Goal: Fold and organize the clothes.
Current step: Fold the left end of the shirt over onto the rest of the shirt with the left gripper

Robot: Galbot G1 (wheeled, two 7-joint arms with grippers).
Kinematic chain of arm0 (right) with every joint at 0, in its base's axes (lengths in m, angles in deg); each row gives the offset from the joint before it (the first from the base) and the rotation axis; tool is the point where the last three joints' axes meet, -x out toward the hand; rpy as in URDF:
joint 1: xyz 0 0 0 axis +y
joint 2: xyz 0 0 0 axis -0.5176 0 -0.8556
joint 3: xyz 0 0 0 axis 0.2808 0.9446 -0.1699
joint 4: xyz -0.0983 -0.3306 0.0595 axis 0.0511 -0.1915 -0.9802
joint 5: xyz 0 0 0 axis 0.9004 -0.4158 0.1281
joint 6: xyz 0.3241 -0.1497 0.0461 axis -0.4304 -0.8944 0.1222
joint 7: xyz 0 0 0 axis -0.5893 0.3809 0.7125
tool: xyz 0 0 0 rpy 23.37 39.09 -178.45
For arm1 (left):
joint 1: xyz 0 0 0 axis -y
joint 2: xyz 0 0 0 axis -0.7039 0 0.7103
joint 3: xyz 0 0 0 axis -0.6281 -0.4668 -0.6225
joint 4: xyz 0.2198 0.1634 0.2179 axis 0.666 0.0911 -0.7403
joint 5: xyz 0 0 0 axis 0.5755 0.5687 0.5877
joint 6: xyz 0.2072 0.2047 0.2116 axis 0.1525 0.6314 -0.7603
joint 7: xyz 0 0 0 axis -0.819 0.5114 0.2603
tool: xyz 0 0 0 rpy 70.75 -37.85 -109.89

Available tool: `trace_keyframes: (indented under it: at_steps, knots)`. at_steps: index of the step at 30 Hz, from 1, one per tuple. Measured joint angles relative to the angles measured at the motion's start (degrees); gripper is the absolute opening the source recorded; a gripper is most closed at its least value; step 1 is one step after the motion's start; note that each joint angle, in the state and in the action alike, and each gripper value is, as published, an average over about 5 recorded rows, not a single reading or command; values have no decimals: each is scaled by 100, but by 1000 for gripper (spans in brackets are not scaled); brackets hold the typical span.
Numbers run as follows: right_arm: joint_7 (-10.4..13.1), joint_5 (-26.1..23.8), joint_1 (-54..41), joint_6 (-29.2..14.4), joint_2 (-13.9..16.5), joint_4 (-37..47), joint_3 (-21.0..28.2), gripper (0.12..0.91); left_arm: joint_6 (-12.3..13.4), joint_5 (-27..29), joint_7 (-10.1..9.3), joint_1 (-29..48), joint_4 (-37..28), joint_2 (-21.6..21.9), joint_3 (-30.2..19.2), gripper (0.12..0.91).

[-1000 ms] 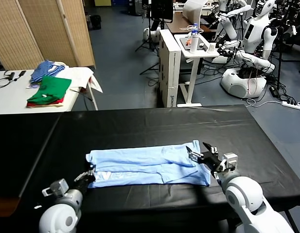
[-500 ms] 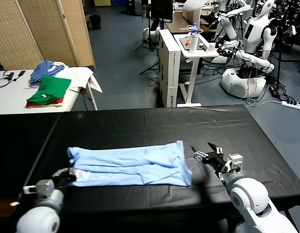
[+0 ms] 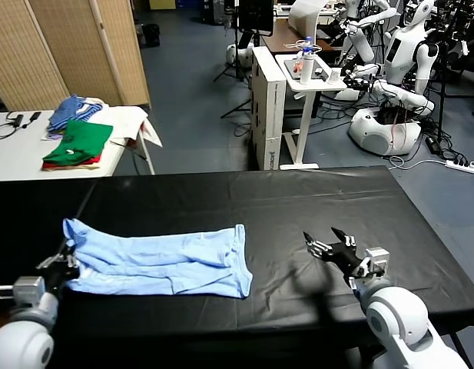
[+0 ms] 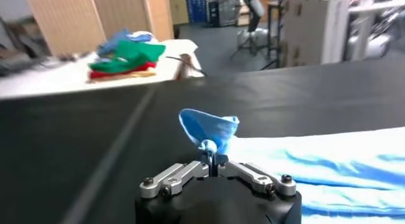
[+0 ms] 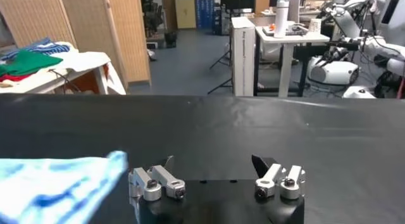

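Observation:
The light sky-blue T-shirt (image 3: 156, 261) lies folded into a long strip on the black table (image 3: 244, 200), at the front left. My left gripper (image 3: 65, 260) is shut on the shirt's left end; in the left wrist view the pinched fabric (image 4: 209, 129) rises just above the closed left gripper (image 4: 213, 159). My right gripper (image 3: 330, 244) is open and empty, well to the right of the shirt's right edge. In the right wrist view the right gripper (image 5: 212, 163) stands wide open, with the shirt's end (image 5: 57, 184) off to one side.
A white side table (image 3: 21, 146) at the back left holds folded green and red garments (image 3: 77, 144) and a blue striped bundle (image 3: 75, 108). A white cabinet (image 3: 267, 108), a small stand (image 3: 309, 81) and other robots (image 3: 394, 84) stand beyond the table.
My left gripper has dragged the shirt far to the left across the table. My right gripper is no longer at the shirt's right end and stays open at the right.

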Motion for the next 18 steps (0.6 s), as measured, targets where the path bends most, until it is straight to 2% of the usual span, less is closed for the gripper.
trace_keyframes:
  at_steps: [5,13,18]
  knots:
    - [0,-19,141,-36,-55,-100,-117,907,-138,-186,-214,67,259,-120,-98,173]
    - [-13,-124,523,-110,-114,-249,-457,907,-585,-1433,-806,298,916,-796,-879,173]
    - [-31,-236,767,-143,-221,-308,-654,907,-638,-1839,-896,471,1110,-1210,-1479,173]
